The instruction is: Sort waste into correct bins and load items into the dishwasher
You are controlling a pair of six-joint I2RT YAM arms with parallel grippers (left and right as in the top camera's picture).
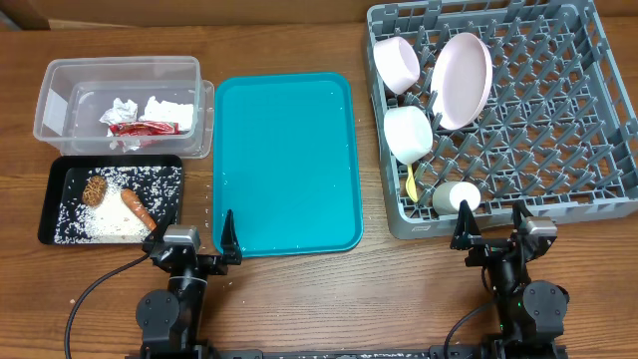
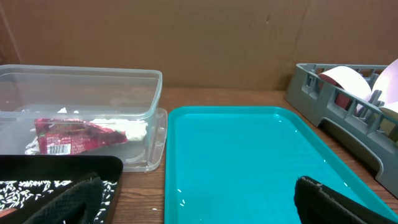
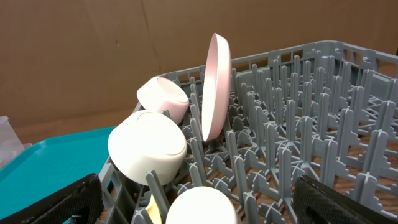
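1 yel. spoon, axis front-back

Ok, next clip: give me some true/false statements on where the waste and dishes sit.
The red-and-white wrapper lies in the clear tub. True.
The carrot stick lies on the teal tray. False: it is in the black tray, with the rice.
The plate stands on edge in the grey rack. True.
The left end effector holds the yellow spoon. False: it is open and empty; the spoon is in the rack.
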